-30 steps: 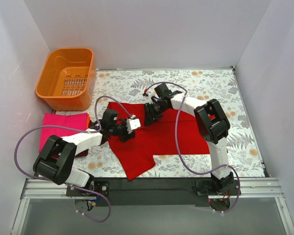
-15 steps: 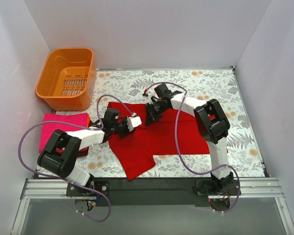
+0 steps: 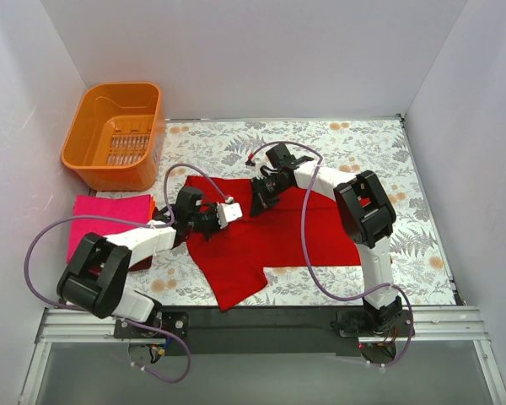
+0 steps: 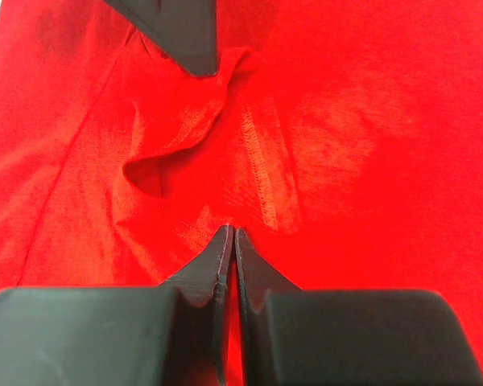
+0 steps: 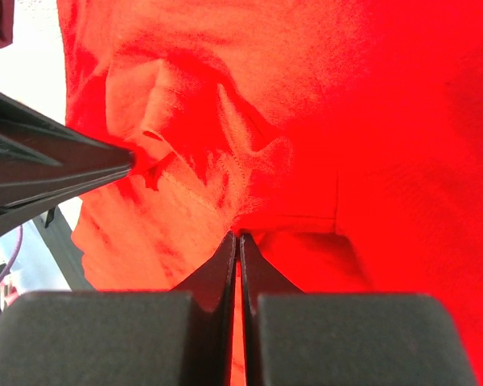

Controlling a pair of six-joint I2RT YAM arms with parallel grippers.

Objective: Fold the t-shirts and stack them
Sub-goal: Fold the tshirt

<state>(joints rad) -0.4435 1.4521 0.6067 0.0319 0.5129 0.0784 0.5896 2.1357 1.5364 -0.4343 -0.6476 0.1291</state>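
A bright red t-shirt (image 3: 274, 236) lies partly spread on the floral cloth at the table's middle. My left gripper (image 3: 229, 212) is shut on a pinch of its cloth near the top left; in the left wrist view (image 4: 230, 233) the jaws are closed with red fabric between them. My right gripper (image 3: 258, 205) is shut on the red shirt (image 5: 370, 145) just beside it, jaws closed (image 5: 238, 238). The two grippers nearly face each other, a bunched fold (image 4: 177, 121) between them. A folded magenta-pink shirt (image 3: 105, 218) lies at the left, with orange (image 3: 153, 205) and dark red edges under it.
An orange slotted basket (image 3: 114, 135) stands at the back left. The grey-and-orange floral cloth (image 3: 354, 143) covers the table. White walls close in the back and both sides. Purple cables loop beside both arms.
My left arm shifted slightly and came back; both grippers, open before, have closed on the red shirt at the same spot.
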